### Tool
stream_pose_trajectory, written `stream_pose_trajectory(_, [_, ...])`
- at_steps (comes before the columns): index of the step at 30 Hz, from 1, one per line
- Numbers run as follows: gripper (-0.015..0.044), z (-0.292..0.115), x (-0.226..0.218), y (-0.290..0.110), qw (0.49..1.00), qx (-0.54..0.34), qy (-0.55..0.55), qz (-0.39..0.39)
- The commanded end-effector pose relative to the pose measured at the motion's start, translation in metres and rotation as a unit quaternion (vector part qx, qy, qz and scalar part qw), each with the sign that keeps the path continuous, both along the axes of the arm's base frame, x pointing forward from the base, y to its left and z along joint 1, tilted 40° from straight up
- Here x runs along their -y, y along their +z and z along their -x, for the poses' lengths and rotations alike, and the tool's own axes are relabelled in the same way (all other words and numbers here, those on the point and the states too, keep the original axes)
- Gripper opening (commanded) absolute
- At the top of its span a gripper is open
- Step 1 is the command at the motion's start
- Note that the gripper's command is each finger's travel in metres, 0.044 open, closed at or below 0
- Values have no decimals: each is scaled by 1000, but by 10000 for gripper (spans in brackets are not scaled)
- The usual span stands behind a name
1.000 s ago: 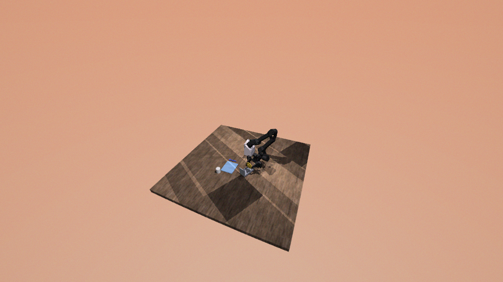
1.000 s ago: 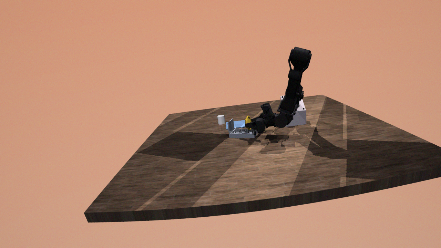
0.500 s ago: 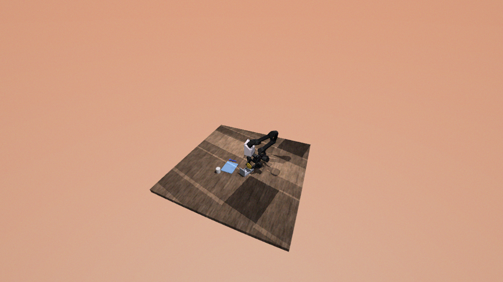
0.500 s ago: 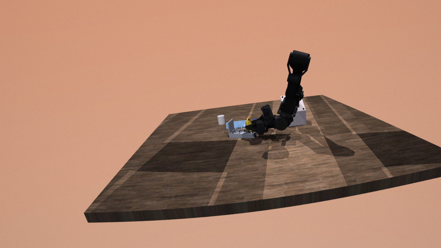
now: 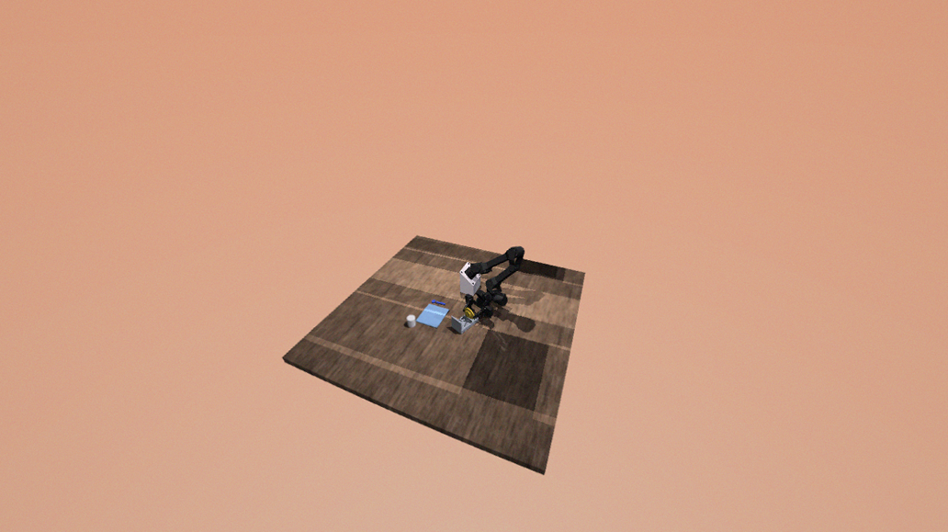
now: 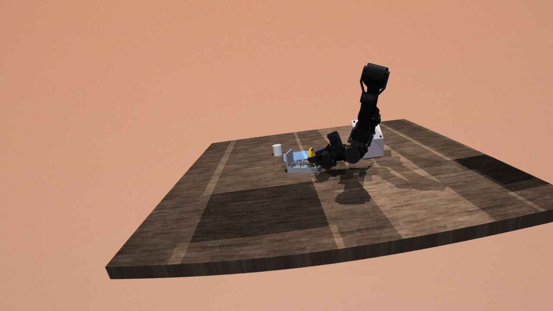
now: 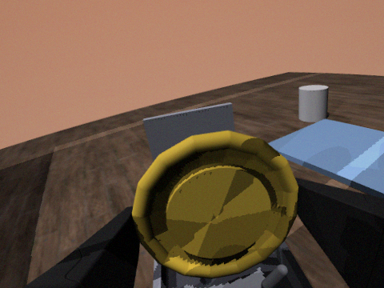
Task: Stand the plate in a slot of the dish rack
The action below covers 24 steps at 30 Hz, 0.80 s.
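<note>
The yellow plate (image 7: 216, 208) (image 6: 311, 153) (image 5: 469, 312) stands upright on edge over the grey dish rack (image 7: 187, 128) (image 6: 301, 167) (image 5: 459, 323), its lower rim down between the rack's rails. My gripper (image 7: 214, 202) (image 6: 315, 156) reaches low along the table, and its two black fingers sit against the plate's left and right rims. The fingers are shut on the plate. The rack's tall back wall stands just behind the plate.
A white cup (image 7: 313, 102) (image 6: 276, 149) (image 5: 410, 320) stands beyond a light blue mat (image 7: 336, 152) (image 6: 299, 155) (image 5: 434, 313) next to the rack. The arm's white base (image 6: 373, 144) (image 5: 469, 280) stands behind on the wooden table (image 6: 270, 216).
</note>
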<state>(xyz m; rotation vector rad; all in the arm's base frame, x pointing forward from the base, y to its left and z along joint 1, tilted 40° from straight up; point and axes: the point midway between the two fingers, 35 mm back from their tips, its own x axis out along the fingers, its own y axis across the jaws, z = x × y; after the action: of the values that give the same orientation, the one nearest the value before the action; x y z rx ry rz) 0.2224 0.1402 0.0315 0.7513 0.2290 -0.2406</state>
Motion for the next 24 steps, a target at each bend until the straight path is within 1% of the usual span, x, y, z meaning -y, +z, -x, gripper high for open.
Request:
stream_pose_trajectory(1, [400,0,0,0,1000,0,0,0])
stream_pose_trajectory(8, [400,-1,1,4,1000,-1,0,0])
stream_pose_trajectory(24, [400,-15,56,85,1000,-4,-1,14])
